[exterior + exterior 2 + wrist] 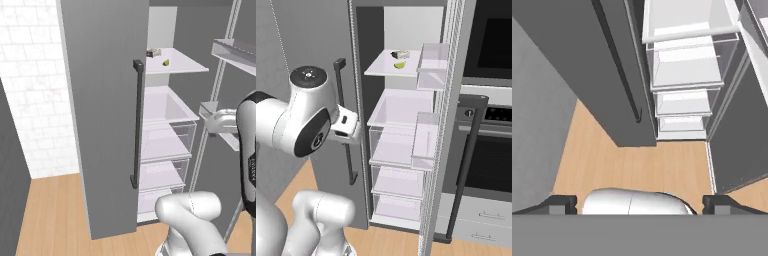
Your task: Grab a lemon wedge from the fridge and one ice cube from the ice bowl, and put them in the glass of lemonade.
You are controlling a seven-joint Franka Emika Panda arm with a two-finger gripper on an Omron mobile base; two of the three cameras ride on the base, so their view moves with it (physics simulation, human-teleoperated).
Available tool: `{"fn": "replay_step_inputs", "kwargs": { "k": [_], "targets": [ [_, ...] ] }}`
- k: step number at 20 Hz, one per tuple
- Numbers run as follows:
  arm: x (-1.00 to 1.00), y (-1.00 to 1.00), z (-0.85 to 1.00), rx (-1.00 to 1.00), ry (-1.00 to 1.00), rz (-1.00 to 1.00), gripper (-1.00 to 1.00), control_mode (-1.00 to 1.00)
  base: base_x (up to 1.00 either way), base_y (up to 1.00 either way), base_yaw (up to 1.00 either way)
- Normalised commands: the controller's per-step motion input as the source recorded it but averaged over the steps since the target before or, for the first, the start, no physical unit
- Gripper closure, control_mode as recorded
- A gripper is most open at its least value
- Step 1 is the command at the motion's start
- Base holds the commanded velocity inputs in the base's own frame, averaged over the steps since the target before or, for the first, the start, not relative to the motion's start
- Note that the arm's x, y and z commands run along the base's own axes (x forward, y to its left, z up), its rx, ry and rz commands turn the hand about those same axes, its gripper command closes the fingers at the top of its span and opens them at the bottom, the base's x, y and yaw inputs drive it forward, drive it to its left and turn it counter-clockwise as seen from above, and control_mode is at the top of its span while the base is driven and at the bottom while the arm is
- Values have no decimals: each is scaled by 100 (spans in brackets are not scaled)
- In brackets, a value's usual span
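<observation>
The fridge [105, 100] stands with its left door shut and its right door [452, 125] swung open, white shelves showing inside. On the top shelf lies the small yellow-green lemon wedge [165, 62] [399, 65], beside a tan boxy item [401, 53]. My gripper [639, 205] is open, its fingertips [562, 204] wide apart with nothing between them. It hangs in front of the fridge, well below the top shelf, looking down at the lower drawers and the floor. My hand [345, 125] is level with the middle shelves. The ice bowl and the glass of lemonade are out of view.
A long dark bar handle [136, 125] runs down the shut door. The open door carries clear bins [431, 60]. A black wall oven [491, 150] stands right of the fridge. Clear drawers [684, 67] fill the lower fridge. The wooden floor [637, 165] lies below.
</observation>
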Motion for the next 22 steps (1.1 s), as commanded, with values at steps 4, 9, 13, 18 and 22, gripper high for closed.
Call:
{"fn": "replay_step_inputs", "kwargs": {
  "k": [4, 9, 13, 18, 22],
  "targets": [
    [-54, 25, 44, -16, 0, 1, -100, -100, 0, 0, 0],
    [-10, 8, 14, -18, 3, -14, -100, -100, 0, 0, 0],
    [-54, 1, -1, 0, -9, -7, -100, -100, 0, 0, 0],
    [5, 9, -6, 0, -4, -7, -100, -100, 0, 0, 0],
    [15, 12, -2, 0, -2, -6, -100, -100, 0, 0, 0]
  ]
}}
